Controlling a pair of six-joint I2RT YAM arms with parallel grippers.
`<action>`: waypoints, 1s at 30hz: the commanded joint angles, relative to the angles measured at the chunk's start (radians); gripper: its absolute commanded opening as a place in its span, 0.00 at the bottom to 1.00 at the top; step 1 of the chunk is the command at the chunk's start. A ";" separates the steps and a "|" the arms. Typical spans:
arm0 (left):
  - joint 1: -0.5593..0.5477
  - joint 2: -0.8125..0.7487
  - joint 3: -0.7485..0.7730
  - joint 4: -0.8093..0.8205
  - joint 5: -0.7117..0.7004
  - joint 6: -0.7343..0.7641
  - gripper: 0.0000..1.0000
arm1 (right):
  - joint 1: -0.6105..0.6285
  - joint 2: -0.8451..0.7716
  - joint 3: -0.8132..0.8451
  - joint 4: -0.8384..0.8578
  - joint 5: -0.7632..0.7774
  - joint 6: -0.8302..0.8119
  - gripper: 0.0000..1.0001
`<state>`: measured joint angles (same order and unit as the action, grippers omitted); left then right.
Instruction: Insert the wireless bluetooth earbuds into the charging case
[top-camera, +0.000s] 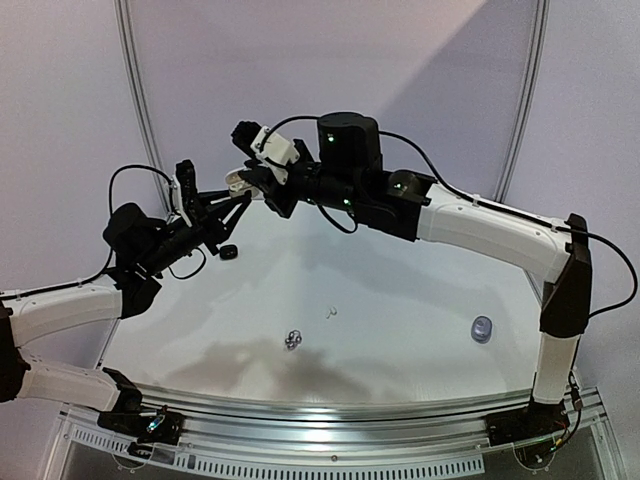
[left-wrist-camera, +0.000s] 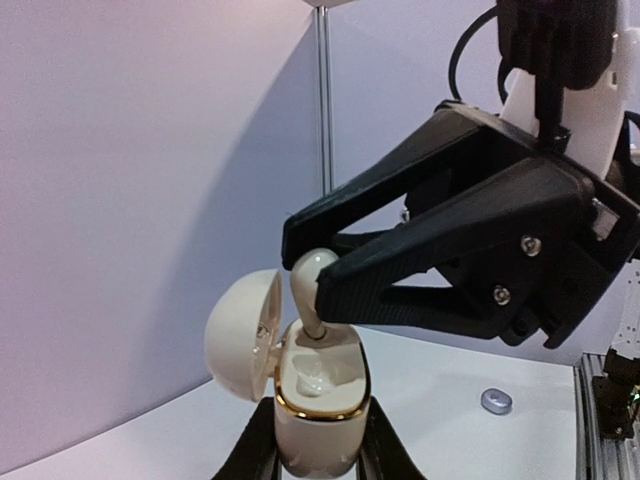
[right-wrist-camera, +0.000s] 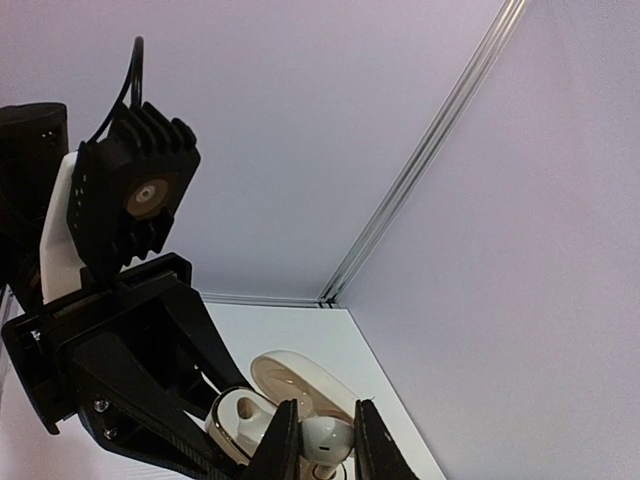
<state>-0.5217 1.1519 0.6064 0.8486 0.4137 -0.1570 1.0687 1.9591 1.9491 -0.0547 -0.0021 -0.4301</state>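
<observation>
My left gripper is shut on a cream charging case with a gold rim, held upright above the table with its lid swung open to the left. My right gripper is shut on a white earbud, pinched by its head. The earbud tilts over the case, and its stem tip sits in the far well. In the top view both grippers meet at the case, high at the back left. A loose white earbud and a silvery pair lie on the table.
A small black item lies under the left arm. A grey case rests, shut, at the right of the table, also seen from the left wrist. The back wall and its metal posts stand close behind both grippers.
</observation>
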 joint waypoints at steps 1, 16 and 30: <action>-0.001 -0.033 0.031 0.101 -0.009 0.029 0.00 | 0.024 -0.002 -0.019 -0.109 0.120 -0.087 0.00; 0.000 -0.037 0.027 0.128 -0.010 -0.013 0.00 | 0.037 0.039 -0.057 0.027 0.094 0.060 0.00; 0.000 -0.040 0.029 0.129 -0.030 -0.017 0.00 | 0.037 0.040 -0.095 -0.001 0.108 0.089 0.09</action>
<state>-0.5213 1.1511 0.6060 0.8543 0.3988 -0.1703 1.1004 1.9591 1.8938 0.0582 0.0994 -0.3607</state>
